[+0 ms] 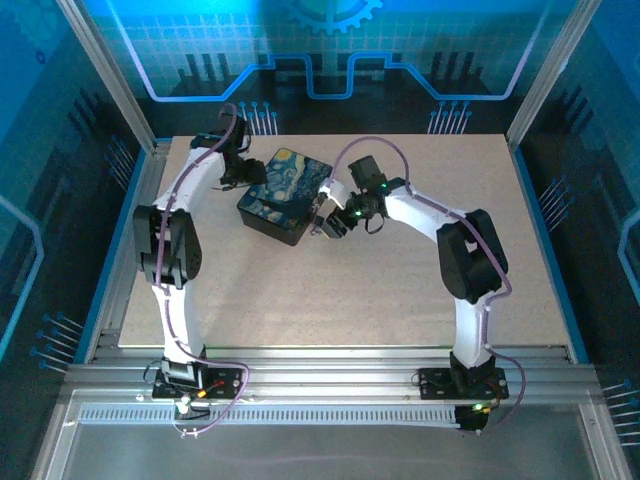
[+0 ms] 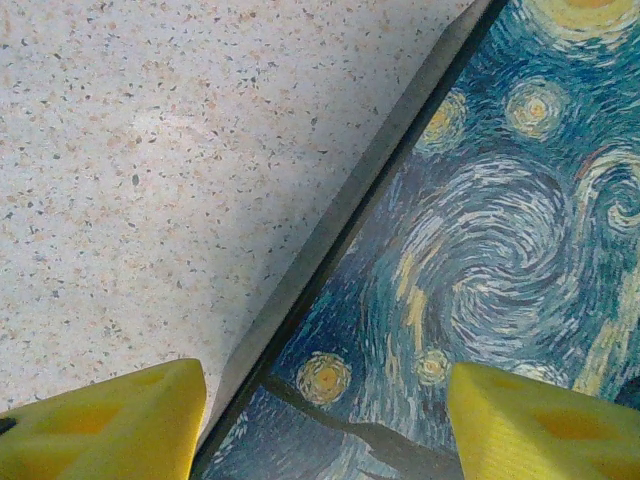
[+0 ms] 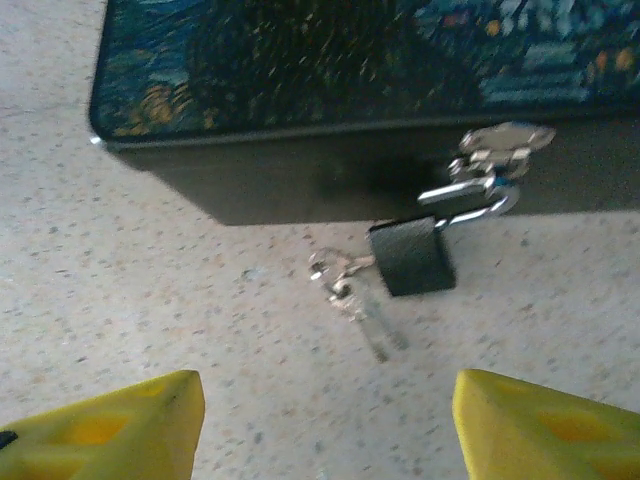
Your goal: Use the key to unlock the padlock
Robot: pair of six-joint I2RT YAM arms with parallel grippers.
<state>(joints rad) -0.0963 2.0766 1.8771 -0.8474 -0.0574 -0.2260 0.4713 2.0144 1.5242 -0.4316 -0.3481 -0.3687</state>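
At the near edge of the right wrist view, the right gripper is seen with its yellow fingers spread wide; nothing is held or touched between them. Just beyond, on the table, the key is found in the padlock's keyhole, the ring and a second key hanging from it. Inserted.

The padlock's body is rested on the table against the box. Its shackle is passed through the hasp on the box's front wall and is judged open, though blur leaves this uncertain.

Task reckoned as well along: the key is seated in the lock and the shackle looks open.

Farther off, over the box's far left edge, the left gripper is likewise spread wide. One finger is placed above bare table, the other above the painted lid; nothing is gripped. Contact with the lid cannot be told.
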